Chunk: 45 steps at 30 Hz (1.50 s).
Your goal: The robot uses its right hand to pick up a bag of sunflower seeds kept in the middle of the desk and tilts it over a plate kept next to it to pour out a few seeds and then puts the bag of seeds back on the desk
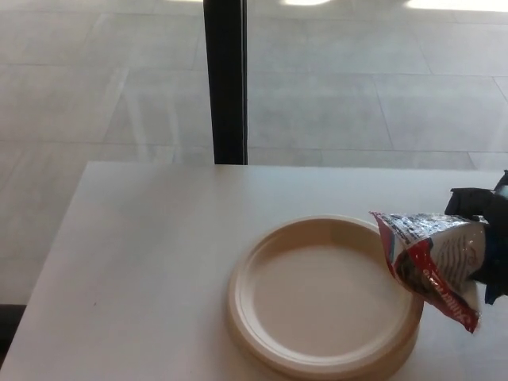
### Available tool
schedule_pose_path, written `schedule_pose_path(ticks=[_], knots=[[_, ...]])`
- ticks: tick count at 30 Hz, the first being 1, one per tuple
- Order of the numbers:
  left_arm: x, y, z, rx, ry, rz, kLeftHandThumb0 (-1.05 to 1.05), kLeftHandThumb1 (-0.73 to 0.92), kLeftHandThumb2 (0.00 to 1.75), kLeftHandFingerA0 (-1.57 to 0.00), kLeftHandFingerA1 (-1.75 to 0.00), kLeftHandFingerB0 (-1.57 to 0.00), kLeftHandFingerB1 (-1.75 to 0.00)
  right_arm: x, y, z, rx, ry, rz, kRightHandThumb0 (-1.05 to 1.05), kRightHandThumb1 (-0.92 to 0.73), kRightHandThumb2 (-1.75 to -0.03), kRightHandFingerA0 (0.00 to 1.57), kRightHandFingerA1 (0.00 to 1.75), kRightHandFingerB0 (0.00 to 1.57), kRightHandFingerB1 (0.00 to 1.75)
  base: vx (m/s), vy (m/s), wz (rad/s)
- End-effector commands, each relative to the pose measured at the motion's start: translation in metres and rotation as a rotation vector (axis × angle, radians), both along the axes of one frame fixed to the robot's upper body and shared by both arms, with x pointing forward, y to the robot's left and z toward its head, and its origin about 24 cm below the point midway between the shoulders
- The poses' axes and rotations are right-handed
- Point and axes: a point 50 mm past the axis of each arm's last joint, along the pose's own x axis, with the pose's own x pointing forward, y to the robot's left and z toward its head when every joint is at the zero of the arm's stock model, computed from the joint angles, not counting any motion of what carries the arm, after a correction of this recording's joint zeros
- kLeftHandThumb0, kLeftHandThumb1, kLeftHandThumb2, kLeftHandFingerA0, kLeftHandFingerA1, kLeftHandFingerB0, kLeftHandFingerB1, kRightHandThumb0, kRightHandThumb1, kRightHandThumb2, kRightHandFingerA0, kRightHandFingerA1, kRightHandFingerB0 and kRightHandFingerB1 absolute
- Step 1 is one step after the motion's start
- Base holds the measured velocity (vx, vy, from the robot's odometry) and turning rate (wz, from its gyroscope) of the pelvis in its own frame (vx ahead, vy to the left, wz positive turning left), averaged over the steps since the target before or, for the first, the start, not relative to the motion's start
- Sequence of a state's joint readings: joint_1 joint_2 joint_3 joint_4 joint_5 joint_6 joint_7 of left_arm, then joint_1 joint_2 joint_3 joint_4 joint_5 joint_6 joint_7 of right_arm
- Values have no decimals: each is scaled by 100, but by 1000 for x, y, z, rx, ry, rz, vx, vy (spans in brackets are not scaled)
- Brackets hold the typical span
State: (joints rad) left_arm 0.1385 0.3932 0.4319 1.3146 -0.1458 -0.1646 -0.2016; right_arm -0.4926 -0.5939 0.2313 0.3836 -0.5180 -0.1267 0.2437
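A red, white and silver bag of sunflower seeds (429, 258) hangs in the air over the right rim of a cream plate (321, 294). Its crumpled silver mouth leans left toward the plate. My right hand (484, 238) is shut on the bag's right side at the picture's right edge, and only part of that hand shows. The plate's well looks bare; no seeds show in it. The plate rests on the white desk (151, 254). My left hand is out of the picture.
A black vertical post (225, 79) stands just behind the desk's far edge, with grey tiled floor (357, 95) beyond. The desk's left edge runs diagonally down toward the bottom left corner.
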Motion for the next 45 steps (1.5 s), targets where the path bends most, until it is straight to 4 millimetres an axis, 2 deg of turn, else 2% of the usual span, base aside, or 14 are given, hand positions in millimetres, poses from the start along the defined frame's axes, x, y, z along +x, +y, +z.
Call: schedule_pose_path(ticks=[1, 2, 3, 8, 10, 27, 28, 29, 32, 33, 37, 41, 42, 45], knots=[[-3, 7, 4, 15, 15, 14, -83, 80, 65, -46, -55, -38, -37, 4, -1, 7, -67, 68, -27, -28, -58, -97, 85, 171, 83, 125, 0, 0, 0], [-3, 7, 4, 15, 15, 15, -82, 62, 104, -41, -61, -29, -49, 4, -1, 7, -68, 72, -30, -27, -57, -99, 85, 171, 83, 124, 0, 0, 0], [-3, 7, 4, 13, 10, 22, -84, 77, 64, -46, -56, -41, -37, 5, -2, 7, -71, 75, -36, -26, -56, -100, 85, 169, 83, 125, 0, 0, 0], [-6, 6, 4, 17, 22, 14, -82, 63, 104, -44, -62, -32, -49, 3, -8, 3, -42, 103, -55, -25, -59, -99, 85, 173, 78, 137, 0, 0, 0], [-6, 6, 4, 16, 19, 23, -83, 79, 64, -46, -54, -40, -37, 2, -10, 1, -38, 113, -60, -26, -58, -103, 86, 174, 79, 146, 0, 0, 0], [-9, 8, 5, 19, 18, 25, -84, 80, 64, -46, -54, -40, -37, 3, -25, 28, -25, 94, -79, -25, -56, -103, 84, 175, 73, 154, 0, 0, 0], [-8, 8, 5, 29, 26, 9, -83, 65, 105, -43, -62, -34, -51, 2, -26, 30, -19, 94, -80, -23, -55, -103, 85, 175, 74, 158, 0, 0, 0], [-8, 8, 5, 28, 31, 1, -82, 82, 65, -47, -54, -39, -37, 2, -28, 32, -15, 94, -83, -23, -58, -105, 86, 175, 77, 155, 0, 0, 0], [-8, 8, 5, 26, 23, 10, -81, 63, 104, -42, -61, -34, -51, 2, -28, 34, -22, 89, -85, -23, -59, -95, 83, 175, 71, 155, 0, 0, 0], [-8, 8, 5, 25, 22, 11, -83, 81, 64, -47, -55, -41, -38, 2, -27, 34, -23, 89, -83, -24, -58, -91, 82, 175, 67, 160, 0, 0, 0], [-10, 10, 6, 25, 22, 8, -84, 81, 65, -48, -54, -41, -36, 6, -18, 36, -73, 104, -80, -27, -64, -73, 80, 159, 75, 77, 0, 0, 0], [-10, 10, 7, 24, 21, 18, -84, 64, 105, -43, -61, -34, -50, 7, -11, 38, -98, 103, -80, -29, -65, -70, 82, 162, 79, 72, 0, 0, 0], [-10, 10, 7, 32, 27, 14, -85, 81, 65, -48, -54, -41, -37, 8, -8, 38, -118, 99, -79, -32, -67, -67, 84, 158, 69, 58, 0, 0, 0], [-10, 11, 8, 22, 13, 16, -84, 81, 64, -46, -54, -40, -37, 11, -3, 40, -164, 98, -65, -34, -67, -66, 82, 148, 67, 55, 0, 0, 0]])
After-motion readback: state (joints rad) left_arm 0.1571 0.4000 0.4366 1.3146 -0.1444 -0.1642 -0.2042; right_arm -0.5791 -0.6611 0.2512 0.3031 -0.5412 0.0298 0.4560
